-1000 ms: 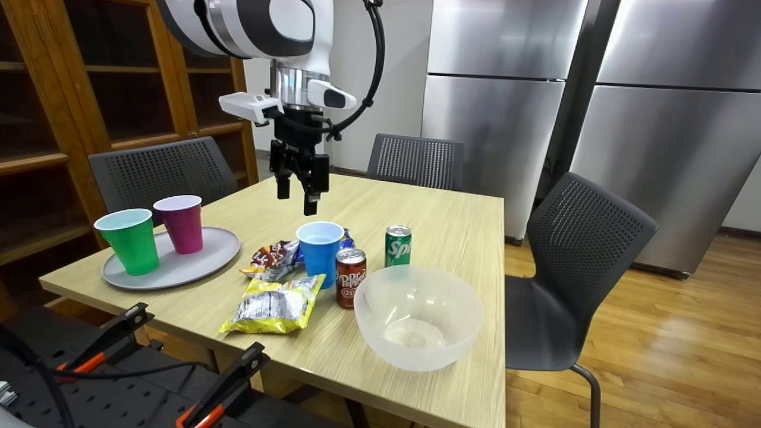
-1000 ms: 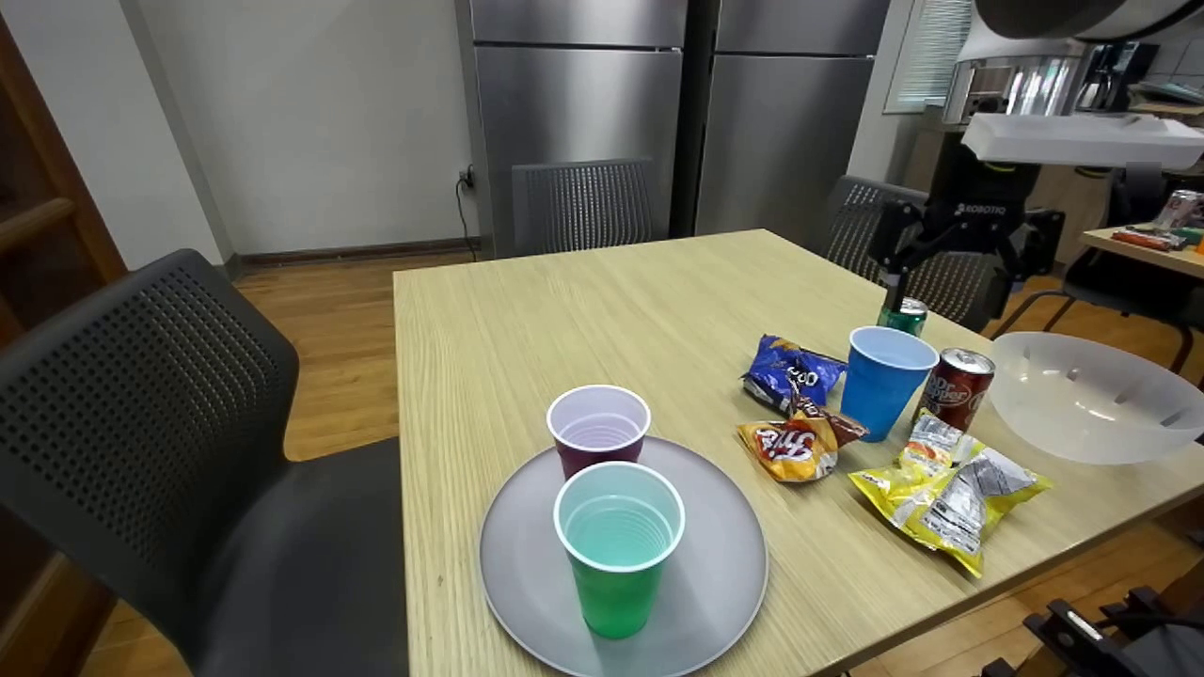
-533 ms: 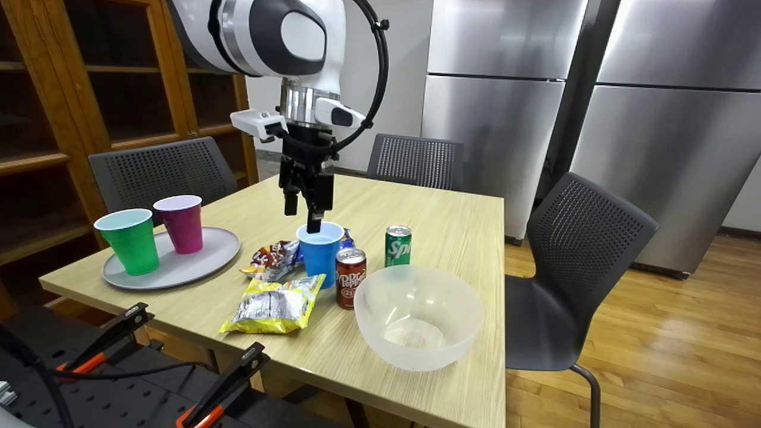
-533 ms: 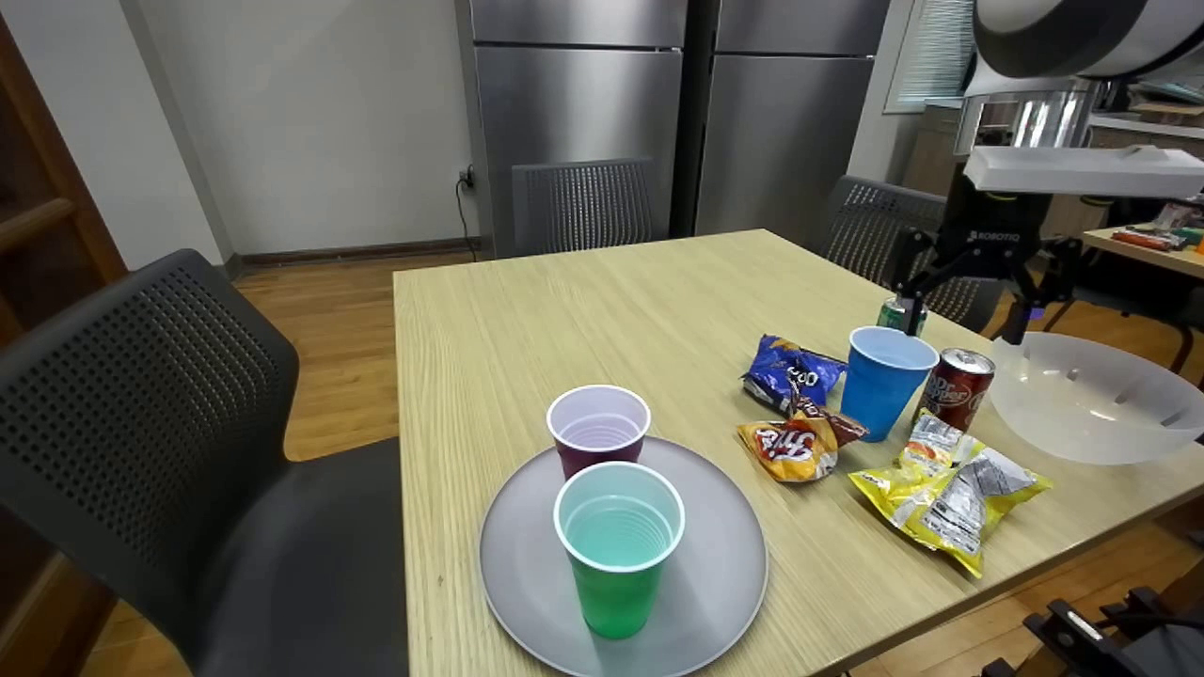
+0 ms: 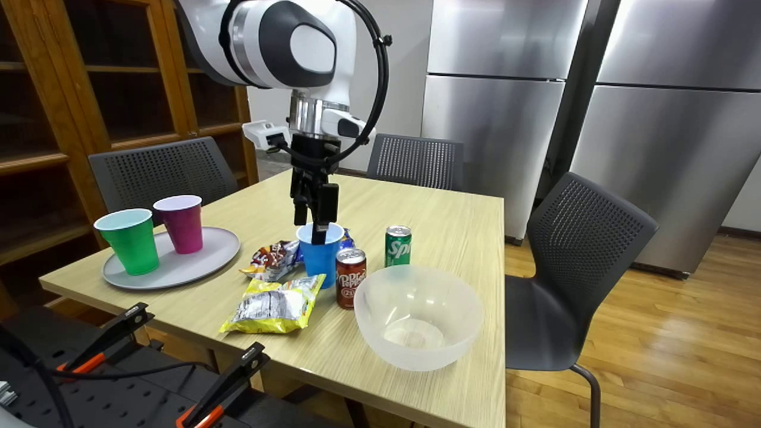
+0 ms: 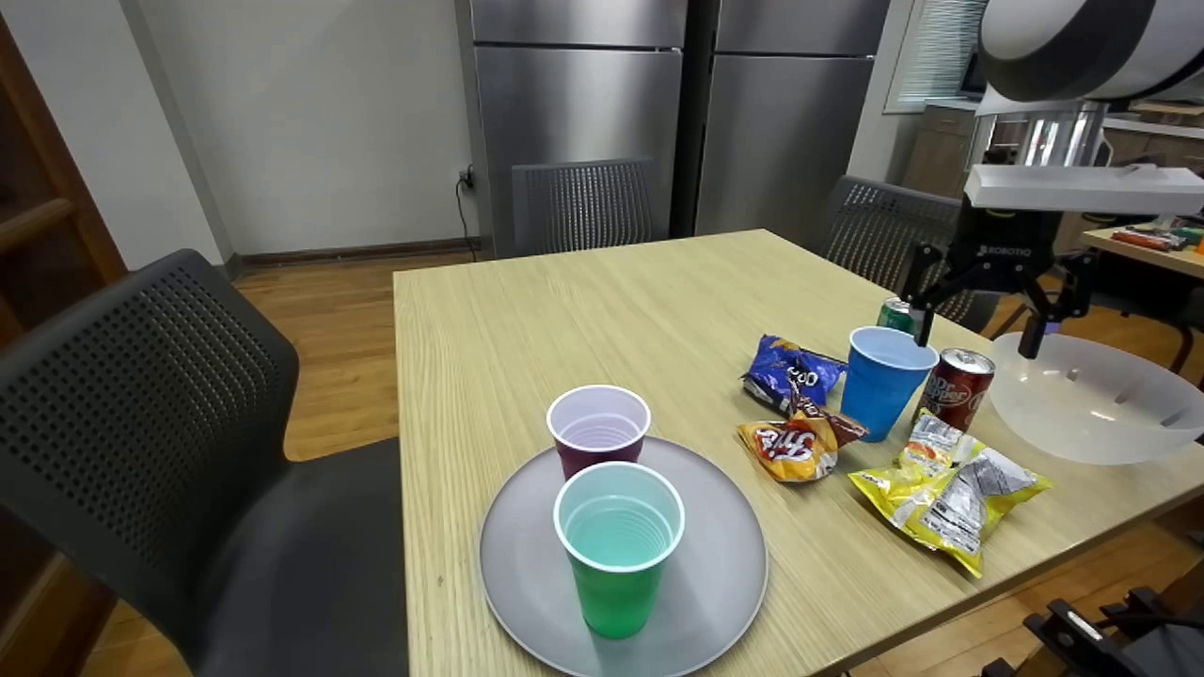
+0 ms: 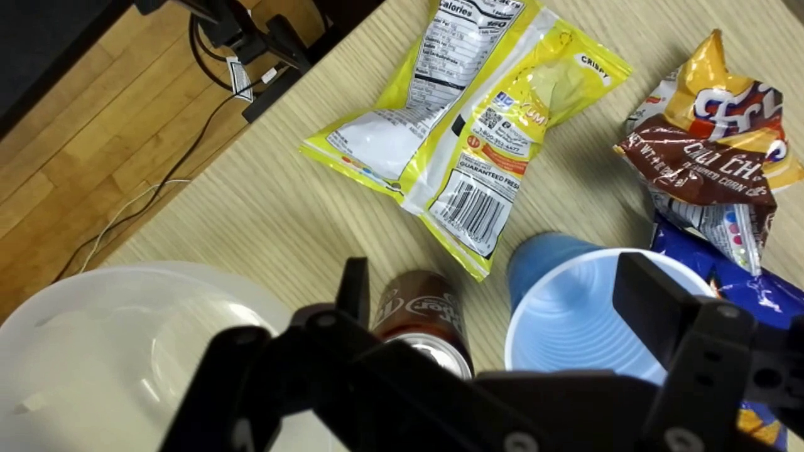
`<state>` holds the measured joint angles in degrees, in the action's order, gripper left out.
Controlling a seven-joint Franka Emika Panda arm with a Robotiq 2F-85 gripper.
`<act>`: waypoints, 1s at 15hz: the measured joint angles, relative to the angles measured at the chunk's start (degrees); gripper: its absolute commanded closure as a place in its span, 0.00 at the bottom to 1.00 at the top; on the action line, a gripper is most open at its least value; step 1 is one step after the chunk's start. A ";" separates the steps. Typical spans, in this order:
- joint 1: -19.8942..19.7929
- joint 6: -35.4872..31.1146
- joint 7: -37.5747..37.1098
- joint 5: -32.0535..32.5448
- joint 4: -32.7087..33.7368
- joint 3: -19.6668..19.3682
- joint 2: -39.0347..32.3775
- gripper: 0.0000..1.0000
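Observation:
My gripper (image 7: 495,273) stands open over the table with nothing held. In the wrist view a finger pad (image 7: 650,304) overlaps the mouth of the blue cup (image 7: 565,314). The opposite fingertip (image 7: 355,285) appears beside the dark red Dr Pepper can (image 7: 421,307), on its bowl side. Can and cup both stand upright, lower than the gripper; the can's top is partly hidden by the gripper linkage. In both exterior views the gripper (image 5: 310,229) (image 6: 976,346) hangs near the cup (image 5: 321,267) and the can (image 6: 955,395). Whether any fingertip touches the cup I cannot tell.
A frosted bowl (image 5: 419,353) stands beside the can, and a green Sprite can (image 5: 398,246) behind it. Yellow (image 6: 950,498), orange-brown Fritos (image 6: 795,451) and blue (image 6: 790,371) snack bags lie around the cup. A grey plate (image 6: 715,564) bears green (image 6: 616,592) and purple (image 6: 599,404) cups.
My gripper has come down and shifted rightward in both exterior views, closer to the blue cup and the Dr Pepper can. It stays open. The objects on the table have not moved.

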<state>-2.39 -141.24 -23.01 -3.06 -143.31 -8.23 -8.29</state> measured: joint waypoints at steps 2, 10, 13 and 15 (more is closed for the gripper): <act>0.00 -0.54 -1.11 0.00 0.00 -0.28 -0.39 0.00; 0.00 -3.77 -6.37 0.00 0.22 -0.78 -2.49 0.00; 0.03 -5.04 -7.66 -0.94 0.59 -0.78 -3.68 0.00; 0.14 -5.61 -8.27 -2.02 1.24 -0.78 -4.76 0.00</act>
<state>-2.26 -146.86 -31.29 -5.08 -142.08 -9.00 -13.05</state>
